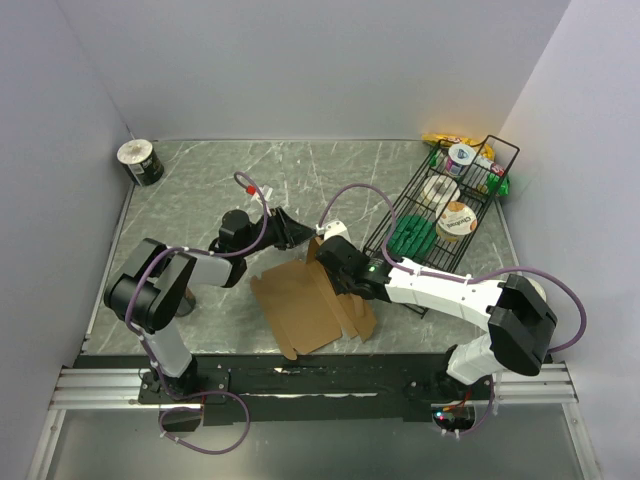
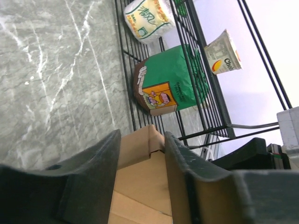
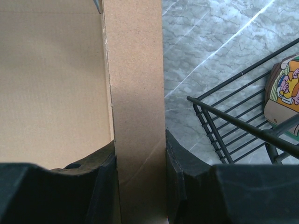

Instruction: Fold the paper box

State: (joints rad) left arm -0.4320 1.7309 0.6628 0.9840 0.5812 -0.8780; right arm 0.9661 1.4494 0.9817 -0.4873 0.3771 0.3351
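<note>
The paper box (image 1: 310,305) is brown cardboard lying half-formed in the middle of the table, its base flat and its far right wall raised. My right gripper (image 1: 335,262) is shut on that raised wall. In the right wrist view the cardboard strip (image 3: 138,93) fills the gap between the two black fingers (image 3: 187,168). My left gripper (image 1: 300,235) reaches in from the left at the box's far corner. In the left wrist view the notched corner flap (image 2: 140,149) sits between its fingers (image 2: 100,163), with cardboard reaching both inner faces.
A black wire basket (image 1: 398,205) stands just right of the box, close to both grippers, holding a green packet (image 2: 173,79), a paper roll (image 2: 147,18) and a cup (image 1: 455,220). A small dark can (image 1: 140,162) stands at the back left corner. White walls enclose the table.
</note>
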